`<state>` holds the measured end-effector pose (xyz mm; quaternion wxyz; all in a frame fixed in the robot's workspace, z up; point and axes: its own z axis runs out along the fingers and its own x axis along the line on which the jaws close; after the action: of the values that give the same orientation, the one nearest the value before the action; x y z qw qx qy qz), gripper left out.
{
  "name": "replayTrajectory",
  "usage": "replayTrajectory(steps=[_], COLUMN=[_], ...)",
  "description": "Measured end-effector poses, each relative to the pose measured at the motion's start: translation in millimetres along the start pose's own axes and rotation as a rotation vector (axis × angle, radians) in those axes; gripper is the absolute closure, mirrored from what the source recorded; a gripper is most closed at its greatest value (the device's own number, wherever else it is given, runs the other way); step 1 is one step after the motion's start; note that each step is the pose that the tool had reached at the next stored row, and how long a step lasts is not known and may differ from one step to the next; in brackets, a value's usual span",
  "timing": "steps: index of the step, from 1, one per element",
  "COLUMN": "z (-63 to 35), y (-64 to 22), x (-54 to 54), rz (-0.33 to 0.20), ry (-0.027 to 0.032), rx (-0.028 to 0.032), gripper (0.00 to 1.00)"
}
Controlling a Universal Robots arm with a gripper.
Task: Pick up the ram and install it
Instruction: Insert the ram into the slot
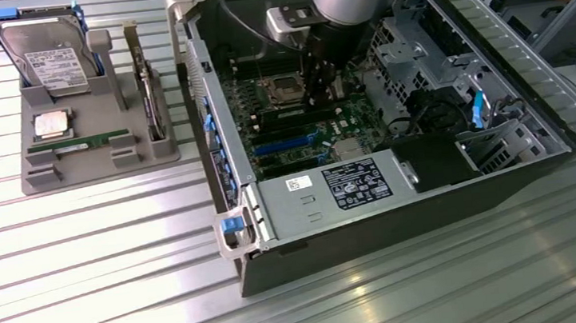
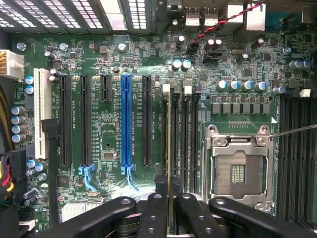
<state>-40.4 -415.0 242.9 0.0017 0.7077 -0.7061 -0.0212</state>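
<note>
Reaching down into the open computer case, with the gripper low over the green motherboard. Fingers nearly closed, pinching the ram edge-on between the two inner black pads. Ram seen as a thin, pale-gold sliver, long axis running straight away from the fingertips, parallel to the black memory slots just beside it and in line with one of them; whether seated in a slot or merely above it, cannot tell. Lying beyond one outer finger, the long blue expansion slot and black slots either side, all parallel to the stick. Sitting beyond the other outer finger, the empty CPU socket, square, with a silver metal frame and a dark pin field. Fingers themselves matte black, rounded, with bolted joints.

Outside the case, a grey moulded parts tray on the ribbed aluminium table, holding a hard drive, a square silver CPU and a second green memory stick standing on edge. White and black labels on the power supply; print unreadable.
</note>
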Motion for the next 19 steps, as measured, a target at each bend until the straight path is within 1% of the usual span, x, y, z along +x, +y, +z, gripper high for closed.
replayTrajectory(steps=[2,5,8,9,11,12,16,19], z=[0.0,0.1,0.2,0.2,0.1,0.2,0.2,0.4], y=[-0.1,-0.1,-0.1,-0.1,-0.1,-0.1,-0.1,-0.1], x=[1.0,1.2,1.1,1.1,0.9,0.4,-1.7,-7.0], rz=[0.000,-0.003,-0.009,-0.009,-0.008,-0.007,-0.007,-0.007], ry=[0.0005,0.0078,0.0098,0.0189,0.0540,0.0789,0.0797,0.0796], rx=[0.0000,-0.0001,-0.0002,-0.0003,-0.0006,-0.0008,-0.0008,-0.0008], gripper=[0.86,0.86,0.86,0.86,0.86,0.86,0.86,0.86])
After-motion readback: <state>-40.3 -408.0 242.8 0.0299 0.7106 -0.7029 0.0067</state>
